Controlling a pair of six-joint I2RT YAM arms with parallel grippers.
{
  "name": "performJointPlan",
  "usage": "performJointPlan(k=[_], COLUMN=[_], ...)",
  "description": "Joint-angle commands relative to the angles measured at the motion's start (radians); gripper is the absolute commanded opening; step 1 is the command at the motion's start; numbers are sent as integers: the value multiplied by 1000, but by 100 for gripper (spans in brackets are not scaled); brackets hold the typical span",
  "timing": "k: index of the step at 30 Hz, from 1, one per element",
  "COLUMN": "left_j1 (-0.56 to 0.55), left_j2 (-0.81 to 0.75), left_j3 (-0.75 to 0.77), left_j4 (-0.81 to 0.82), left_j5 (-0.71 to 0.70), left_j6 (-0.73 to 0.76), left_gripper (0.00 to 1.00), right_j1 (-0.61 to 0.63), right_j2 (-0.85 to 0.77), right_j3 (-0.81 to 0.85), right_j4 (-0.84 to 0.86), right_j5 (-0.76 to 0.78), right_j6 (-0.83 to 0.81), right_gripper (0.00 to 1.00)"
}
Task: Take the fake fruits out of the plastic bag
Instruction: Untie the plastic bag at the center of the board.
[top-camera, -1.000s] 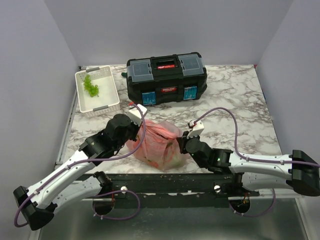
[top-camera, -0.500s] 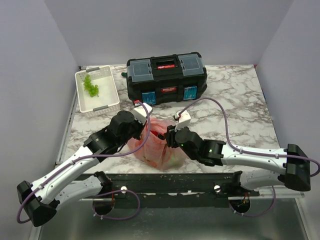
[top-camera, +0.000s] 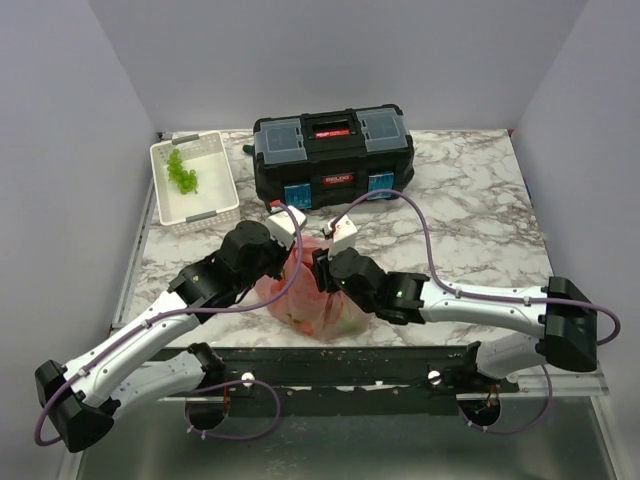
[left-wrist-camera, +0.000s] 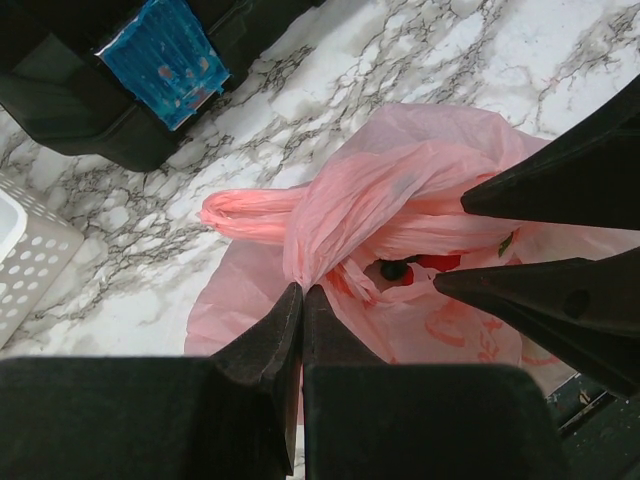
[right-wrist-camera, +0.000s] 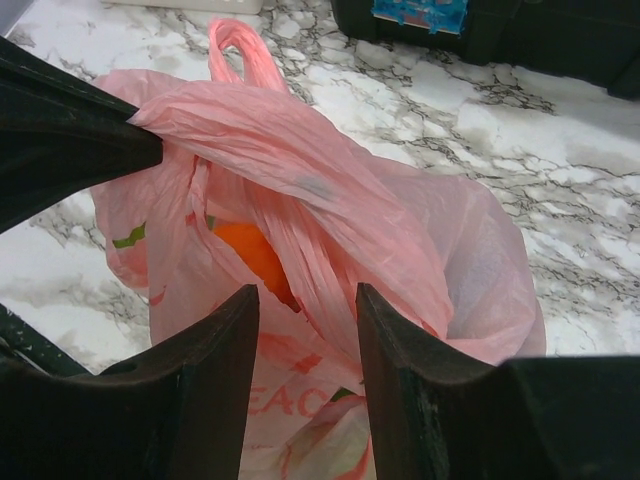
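The pink plastic bag (top-camera: 322, 302) sits near the table's front edge, its mouth gathered upward. My left gripper (left-wrist-camera: 302, 290) is shut on a bunched fold of the bag (left-wrist-camera: 400, 190) at its left side; from above it shows at the bag's top left (top-camera: 296, 256). My right gripper (right-wrist-camera: 307, 295) is open, its fingers on either side of a twisted handle strand over the bag (right-wrist-camera: 400, 210), and from above it hangs over the bag's top (top-camera: 320, 268). Through the mouth I see an orange (right-wrist-camera: 250, 250) and a red fruit (left-wrist-camera: 440, 262). Other fake fruits are hidden by the plastic.
A black toolbox (top-camera: 333, 158) stands behind the bag. At the back left is a white slotted basket (top-camera: 215, 210) holding a light green grape bunch (top-camera: 182, 172). The marble table's front edge (top-camera: 330, 348) lies right below the bag.
My right arm swung left from the bag's right side to over its top, and its jaws opened. The left gripper stayed shut on the bag, shifting slightly right.
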Motion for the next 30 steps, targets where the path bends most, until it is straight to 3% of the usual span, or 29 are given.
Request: performJointPlan(k=[1,4,6,8,9,10,17,23,30], left_j1=[8,11,11,12,11,10,12,13,13], left_j2=[2,7,2,-5,-4,-2,30,35,18], left_j3=[32,35,37,41,55,74,168,150,90], left_j4=[5,4,7,7,-13,-41,-183,-196,-128], left_j5=[21,36,77,122,135,141,93,148,67], left_j6=[8,7,6,5,1,-2,-39,-28,5], left_gripper=[0,0,0,0,0,0,0,0,0], right_j1=[3,2,1,-1,0,0,-1,-1,0], right_j2=[40,76,103,121,122,118,36,4,-10], right_j3=[36,49,67,99,114,113,17,-24,-50], right_j4=[18,54,61,36,17,2,76,76,82], right_j5=[51,65,74,57,43,27,0,42,30], right_j6=[-22,-43,-68,-78,-76,-73,-62,-50,-55], right_gripper=[49,53,51,19,9,5,3,1,1])
